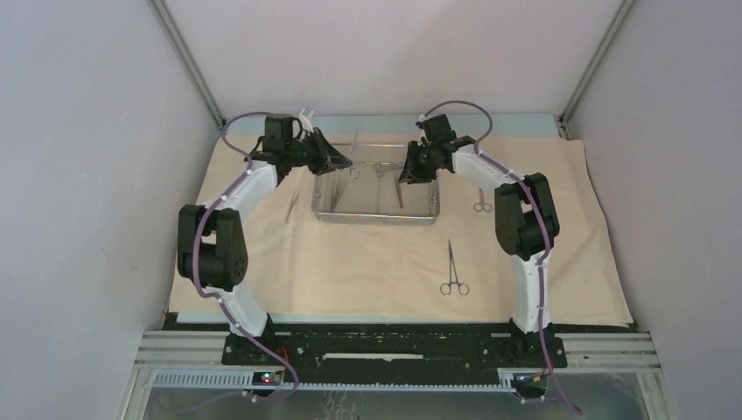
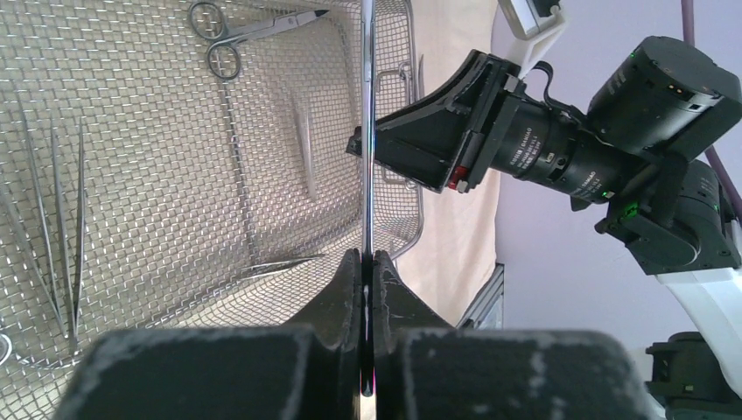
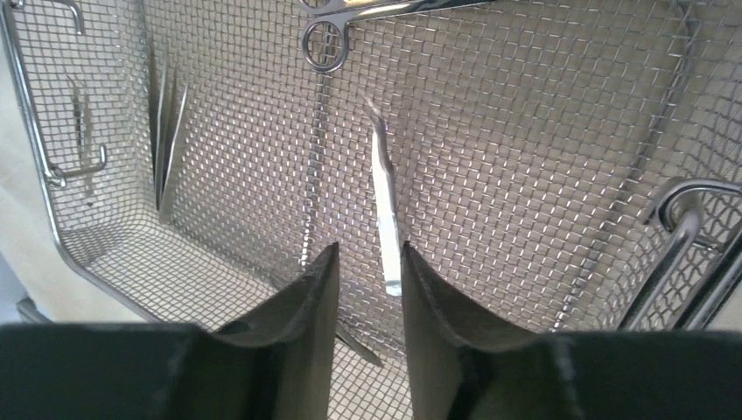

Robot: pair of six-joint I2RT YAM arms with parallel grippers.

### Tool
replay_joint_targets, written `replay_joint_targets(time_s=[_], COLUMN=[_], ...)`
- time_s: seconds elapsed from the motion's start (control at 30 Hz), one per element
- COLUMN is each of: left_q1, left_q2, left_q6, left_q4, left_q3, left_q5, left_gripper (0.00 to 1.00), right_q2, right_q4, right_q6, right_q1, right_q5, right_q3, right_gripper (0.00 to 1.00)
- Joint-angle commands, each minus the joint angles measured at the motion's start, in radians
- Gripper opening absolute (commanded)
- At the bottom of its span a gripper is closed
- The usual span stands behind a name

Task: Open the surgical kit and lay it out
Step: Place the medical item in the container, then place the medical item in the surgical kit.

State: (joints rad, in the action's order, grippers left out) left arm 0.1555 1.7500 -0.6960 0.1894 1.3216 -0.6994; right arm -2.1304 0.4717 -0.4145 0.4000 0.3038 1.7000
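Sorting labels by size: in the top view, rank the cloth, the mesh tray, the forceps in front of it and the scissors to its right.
Largest to smallest:
1. cloth
2. mesh tray
3. forceps
4. scissors

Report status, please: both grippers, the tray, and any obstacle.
Left gripper shut on rim of rectangular shiny steel mesh tray. Right gripper open above slim steel tweezers inside tray. Nothing between them.
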Motion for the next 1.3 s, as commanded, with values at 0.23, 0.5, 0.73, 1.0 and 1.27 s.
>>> replay_joint_targets(time_s=[0.23,0.5,0.73,1.0,1.27], left_q1=[0.021,0.115,0.256,0.319,0.353], left_q2=[-0.152,-0.264,-0.313,-0.320,-0.332], left_q6=[-0.052,-0.147,-0.166,-0.159,-0.147], left_q4=[-0.166,-0.316,-0.375,-0.383,-0.384], left_q3=[-0.147,-0.323,-0.389,-0.399,-0.410], left_q5=[0.002,0.108,0.225,0.271,0.293], left_gripper=[0.00,0.00,0.00,0.00,0.00], right_q2=[0.124,0.302,0.395,0.376,0.364], right_q4=[0.078,0.116,0.094,0.128,0.117], right_q6=[-0.038,-0.135,-0.185,-0.202,-0.206], right_q1=[0.029,0.100,0.170,0.203,0.204], right_q5=[-0.094,-0.237,-0.302,-0.304,-0.321], right_q3=[0.058,0.024,-0.032,-0.030,-0.041], right_gripper=[0.54,0.54,0.55,0.51,0.48])
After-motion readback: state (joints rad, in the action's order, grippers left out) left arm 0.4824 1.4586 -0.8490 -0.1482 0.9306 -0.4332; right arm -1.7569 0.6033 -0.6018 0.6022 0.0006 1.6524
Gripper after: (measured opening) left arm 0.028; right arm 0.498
